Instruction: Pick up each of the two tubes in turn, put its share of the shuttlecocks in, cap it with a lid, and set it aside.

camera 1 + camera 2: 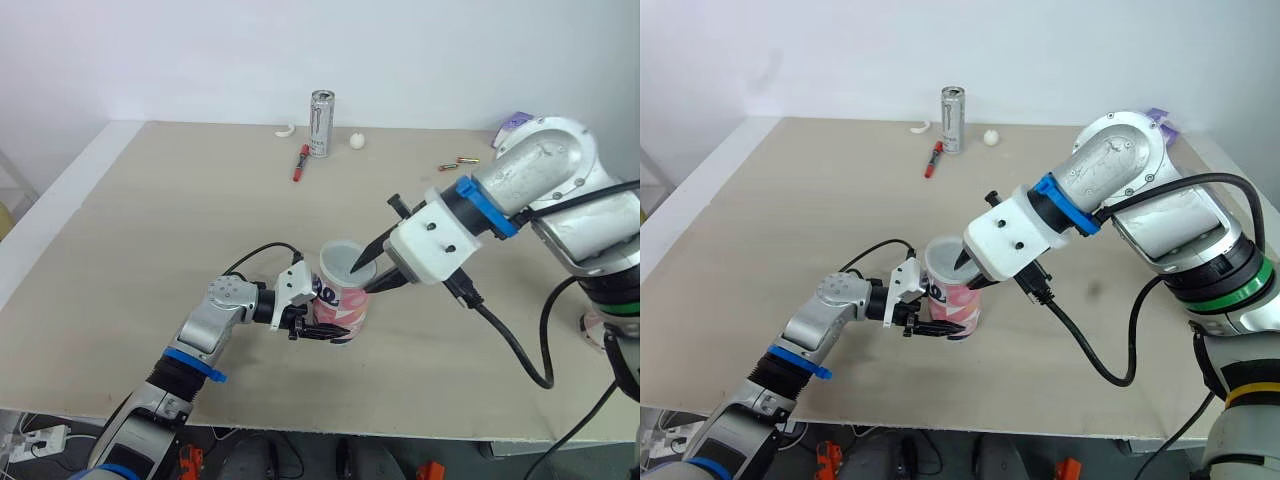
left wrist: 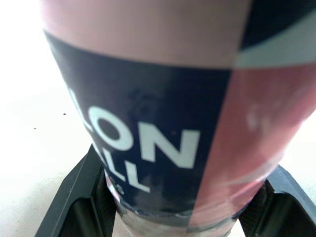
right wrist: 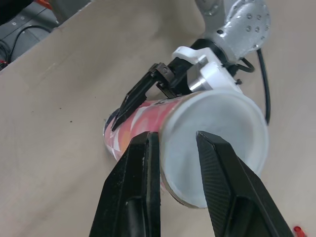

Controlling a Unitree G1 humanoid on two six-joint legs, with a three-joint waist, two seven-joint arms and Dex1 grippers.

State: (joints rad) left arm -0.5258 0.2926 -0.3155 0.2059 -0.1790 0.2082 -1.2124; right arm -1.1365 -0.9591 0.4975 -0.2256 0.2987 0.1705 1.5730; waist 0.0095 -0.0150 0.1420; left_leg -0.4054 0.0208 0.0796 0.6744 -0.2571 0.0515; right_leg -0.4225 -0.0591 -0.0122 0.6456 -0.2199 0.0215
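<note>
A pink and navy tube stands upright on the table near its front edge. My left gripper is shut on the tube's lower part, one finger on each side of it. On the tube's mouth sits a translucent white lid. My right gripper reaches in from the right at the tube's top and is part open at the lid. It straddles the lid's rim, with one finger outside the rim and the other over the lid's face. What is inside the tube is hidden.
At the table's back stand a silver drink can, a red pen, a small white ball and a curved white piece. Small batteries and a purple item lie at the back right.
</note>
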